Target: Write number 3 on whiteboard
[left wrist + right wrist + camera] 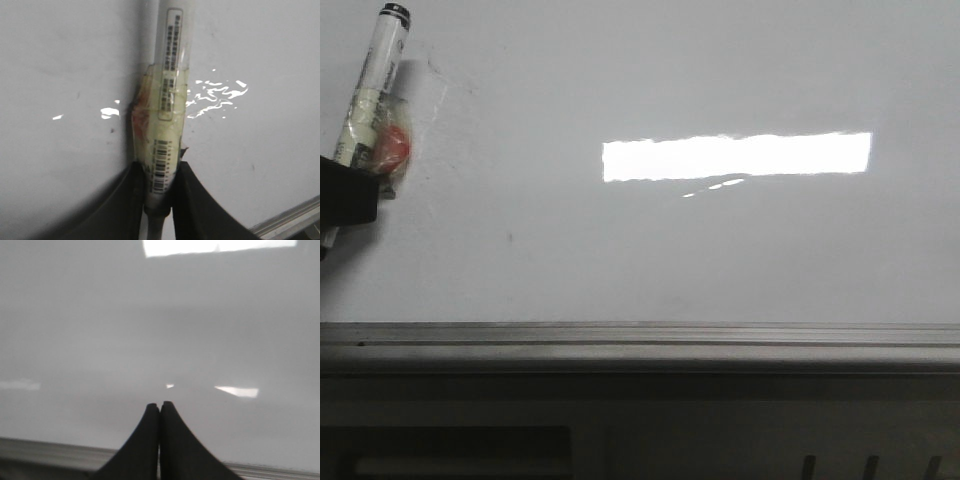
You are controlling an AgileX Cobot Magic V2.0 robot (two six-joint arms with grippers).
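- Whiteboard [720, 260] lies flat and glossy across nearly the whole front view, its grey edge rail [640, 335] running along the near side and a bright rectangular light reflection [735, 156] near the middle.
- Left pincer [159, 192] pinches a marker pen [167, 100] low on its barrel, at the far left of the board; the barrel slants away across the surface, the black end [395, 12] pointing off from the robot.
- Judged from the grip, the pen is held near one end so the arm can steer the other like a hand writing; whether a tip touches the board cannot be told.
- Yellowed tape and a reddish patch [392, 150] wrap the pen's middle, probably to thicken it for a firmer hold.
- Right pincer [159, 410] hangs over bare board near the rail, its black fingers pressed together and carrying nothing, apparently kept clear of the writing area.
- Number 3 appears nowhere on the surface: only faint smudges and small dark specks show, so the writing looks not yet begun.
- Label on the pen carries a barcode [160, 172] and lines of small print, too fine to read; no brand can be made out.
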